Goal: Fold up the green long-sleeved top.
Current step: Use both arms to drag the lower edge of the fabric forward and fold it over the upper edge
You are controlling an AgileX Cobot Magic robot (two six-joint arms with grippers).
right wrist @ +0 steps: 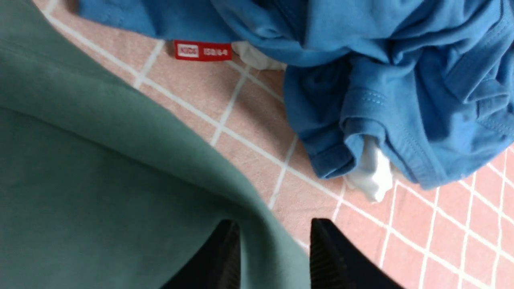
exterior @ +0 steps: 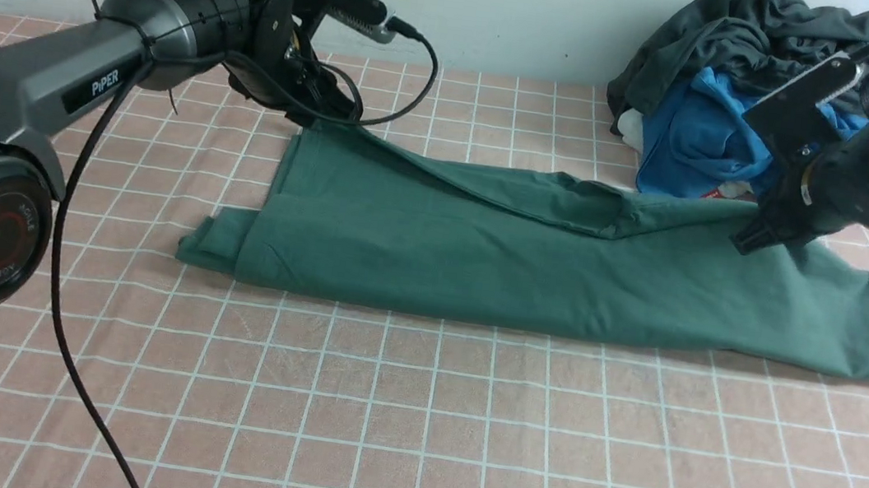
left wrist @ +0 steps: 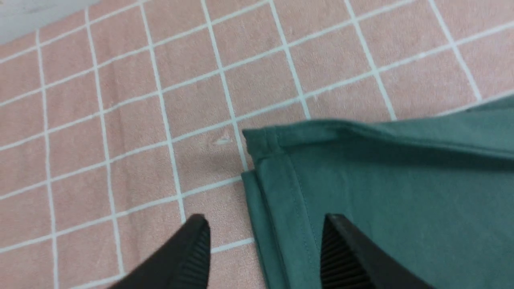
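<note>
A robotics lab bench: a table under a pink cloth with white grid lines (exterior: 414, 407) stands against a bare white wall (exterior: 513, 5). Black, cabled robot arms (exterior: 23, 86) reach over it beside a heap of crumpled grey and blue clothes (exterior: 695, 77).

Soft even light, wrist views blurred

I count three garments on the one checked surface (exterior: 414, 407): one green long-sleeved top (exterior: 564, 268), one bright blue garment (exterior: 695, 143) and one dark grey garment (exterior: 750, 34). I also see one red label (right wrist: 202, 51), one white piece of cloth (right wrist: 373, 176), and two tools: the left tool (left wrist: 265, 233) and the right tool (right wrist: 275, 237).
</note>
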